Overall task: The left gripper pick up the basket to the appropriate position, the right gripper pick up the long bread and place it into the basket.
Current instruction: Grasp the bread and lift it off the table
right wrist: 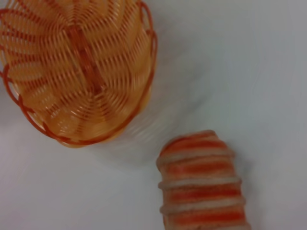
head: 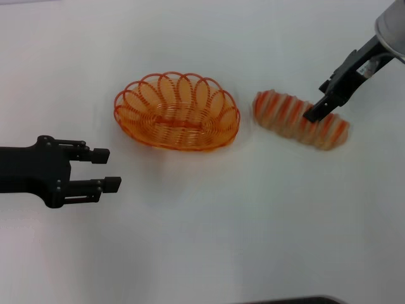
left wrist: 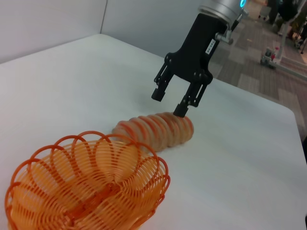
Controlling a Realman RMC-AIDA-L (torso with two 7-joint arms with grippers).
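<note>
The orange wire basket [head: 136,134] stands empty on the white table, mid-view; it also shows in the left wrist view [left wrist: 91,140] and the right wrist view [right wrist: 81,72]. The long bread [head: 285,114], tan with orange-red stripes, lies on the table just right of the basket, apart from it, and shows in both wrist views [left wrist: 153,129] [right wrist: 201,187]. My right gripper [head: 314,114] [left wrist: 169,103] is open, right over the bread's right half, with one fingertip [left wrist: 180,111] at its top. My left gripper [head: 109,168] is open and empty, left of and nearer than the basket.
The table's far edge [left wrist: 268,98] shows in the left wrist view, with floor beyond it. A dark strip [head: 297,300] lies at the near edge of the head view.
</note>
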